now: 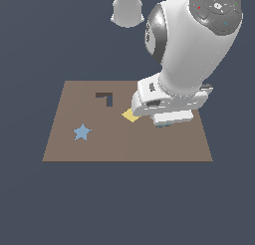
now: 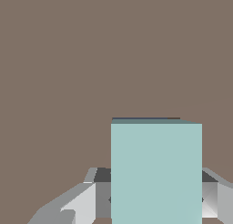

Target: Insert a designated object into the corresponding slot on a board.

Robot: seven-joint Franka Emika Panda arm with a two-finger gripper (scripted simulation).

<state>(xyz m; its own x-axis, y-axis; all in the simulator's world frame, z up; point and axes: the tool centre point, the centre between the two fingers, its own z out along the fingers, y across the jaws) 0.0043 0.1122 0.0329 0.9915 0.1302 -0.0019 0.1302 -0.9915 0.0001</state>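
Exterior view. My arm [image 1: 191, 45] fills the upper right of the frame and hides much of the board [image 1: 127, 144] behind it. The board lies flat on a dark floor [image 1: 30, 204]. On its exposed part I see a blue star [image 1: 81, 132] toward the exterior view's left, a dark L-cutout [image 1: 105, 97] farther back, and a yellow diamond [image 1: 130, 115], partly covered by my hand. My gripper [image 1: 172, 120] sits low over the board, just beside the diamond on the exterior view's right. My fingertips are not visible here; only a thin pale teal sliver shows under the hand, at the lower edge of the housing. The rectangular slot is hidden behind my wrist in this view. A second white cylinder [image 1: 127, 10], cut off by the frame's top edge, stands behind the board.

Wrist view. The teal rectangle [image 2: 156, 173] stands large in front of the camera, cut off by the frame edge. One finger [image 2: 88, 200] shows on one side of it and another on the opposite side [image 2: 216, 198]; both press up against its flanks, so I am clamped on the rectangle. A thin dark line [image 2: 145, 119] runs just beyond the rectangle's far edge. It may be the slot's rim, but too little shows to be sure. I cannot tell whether the piece is above the slot, partly in it, or touching the board. The rest of the frame is plain brown board.
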